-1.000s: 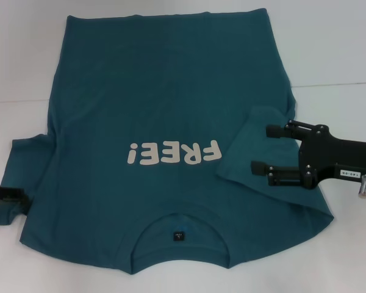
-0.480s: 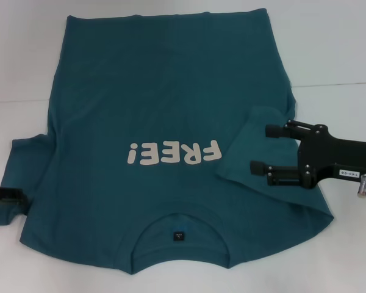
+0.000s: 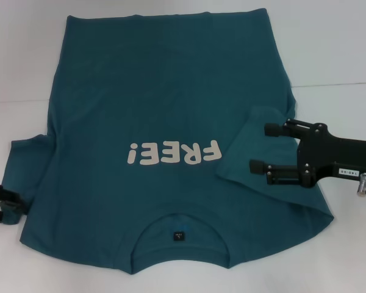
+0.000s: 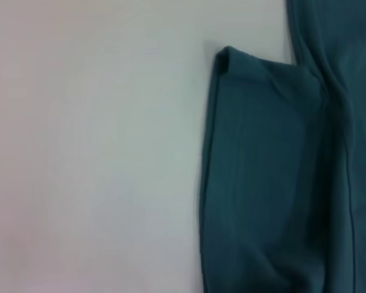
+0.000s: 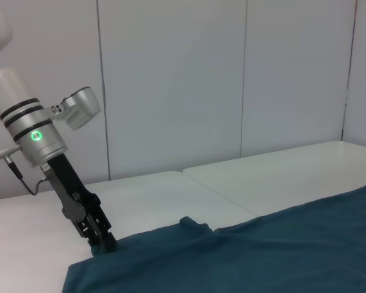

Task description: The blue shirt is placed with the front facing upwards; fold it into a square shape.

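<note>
The blue shirt (image 3: pixel 158 91) lies flat on the white table, front up, collar and neck label (image 3: pixel 179 234) nearest me, white "FREE!" lettering (image 3: pixel 174 152) across the chest. One sleeve (image 3: pixel 241 155) is folded inward over the body. My right gripper (image 3: pixel 259 148) hovers open over that folded sleeve, nothing between its fingers. My left gripper (image 3: pixel 3 204) sits at the outer edge of the other sleeve (image 3: pixel 24 165), mostly cut off by the frame edge. That sleeve (image 4: pixel 262 171) fills only part of the left wrist view, beside bare table. The right wrist view shows the left gripper (image 5: pixel 102 243) down at the shirt's (image 5: pixel 262 250) edge.
The white table (image 3: pixel 341 49) is made of two tops with a seam (image 3: pixel 335 84) running across behind the shirt's middle. Bare tabletop surrounds the shirt on all sides. Grey wall panels (image 5: pixel 171 85) stand beyond the table.
My left gripper has closed slightly at the sleeve's edge. My right gripper has stayed still over the folded sleeve. The shirt lies as before.
</note>
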Motion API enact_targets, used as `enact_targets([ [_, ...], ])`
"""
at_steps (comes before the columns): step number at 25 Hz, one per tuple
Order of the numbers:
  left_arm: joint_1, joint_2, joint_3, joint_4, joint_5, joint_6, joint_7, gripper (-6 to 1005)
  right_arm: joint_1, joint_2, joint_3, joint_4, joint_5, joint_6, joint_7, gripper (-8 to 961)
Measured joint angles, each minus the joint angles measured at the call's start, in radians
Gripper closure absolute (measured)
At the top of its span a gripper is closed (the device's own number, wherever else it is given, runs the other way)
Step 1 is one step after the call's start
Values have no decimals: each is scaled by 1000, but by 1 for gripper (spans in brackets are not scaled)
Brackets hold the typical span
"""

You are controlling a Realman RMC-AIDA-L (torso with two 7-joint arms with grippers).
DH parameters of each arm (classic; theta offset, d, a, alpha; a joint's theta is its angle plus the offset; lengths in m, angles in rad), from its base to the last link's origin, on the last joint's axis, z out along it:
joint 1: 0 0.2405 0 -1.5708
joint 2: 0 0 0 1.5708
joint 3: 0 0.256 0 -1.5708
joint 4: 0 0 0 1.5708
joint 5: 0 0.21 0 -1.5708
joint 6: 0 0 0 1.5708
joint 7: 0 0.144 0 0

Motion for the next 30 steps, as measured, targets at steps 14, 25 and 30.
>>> enact_targets([
  [14, -9, 9, 14, -23, 4, -5, 19, 681, 1, 0, 0, -3, 0, 0, 0, 38],
  [25, -11, 4, 43, -18, 4, -6, 36, 909, 2, 0, 0, -4, 0, 0, 1, 38],
  [30, -11, 3, 43, -14, 0, -7, 47, 935, 2, 0, 0, -3, 0, 0, 1, 38],
])
